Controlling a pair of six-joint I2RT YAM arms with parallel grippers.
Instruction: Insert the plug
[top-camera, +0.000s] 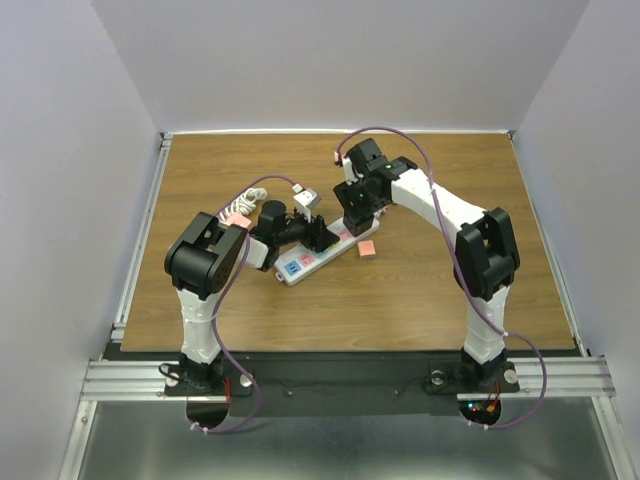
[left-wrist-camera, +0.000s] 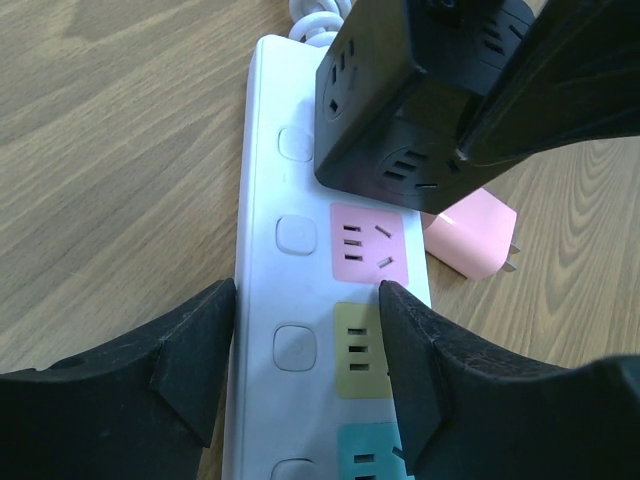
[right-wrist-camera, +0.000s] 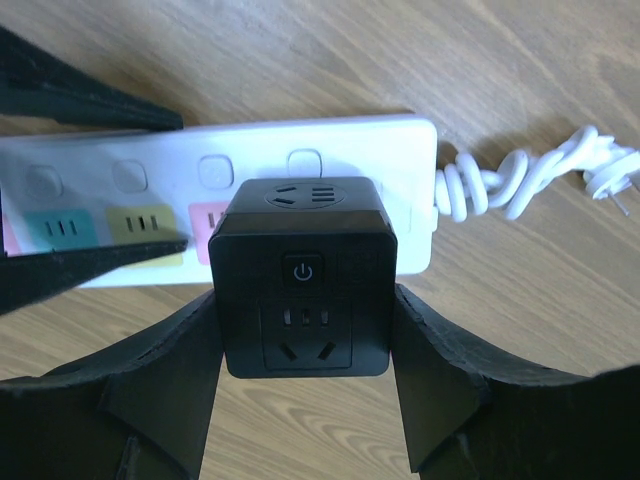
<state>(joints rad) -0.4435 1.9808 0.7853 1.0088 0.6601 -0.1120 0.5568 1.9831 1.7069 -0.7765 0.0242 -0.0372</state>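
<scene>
The black cube plug (right-wrist-camera: 305, 225) sits in the centre of the right wrist frame, clenched between the fingers of the right end effector (right-wrist-camera: 305, 300) over the white power strip (right-wrist-camera: 400, 170), while the left end effector (left-wrist-camera: 303, 305) straddles this strip on the counter (left-wrist-camera: 100, 150), and I cannot tell whether it grips it.

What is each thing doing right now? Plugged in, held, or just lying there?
power strip: lying flat, held.
left gripper: clamped across the power strip.
black cube: tilted over the strip's cord end; plugged in or not, cannot tell.
right gripper: shut on the black cube.
pink socket: empty.
yellow socket: empty.
pink plug: loose beside the strip, unplugged.
white cord: bunched, its plug loose.
</scene>
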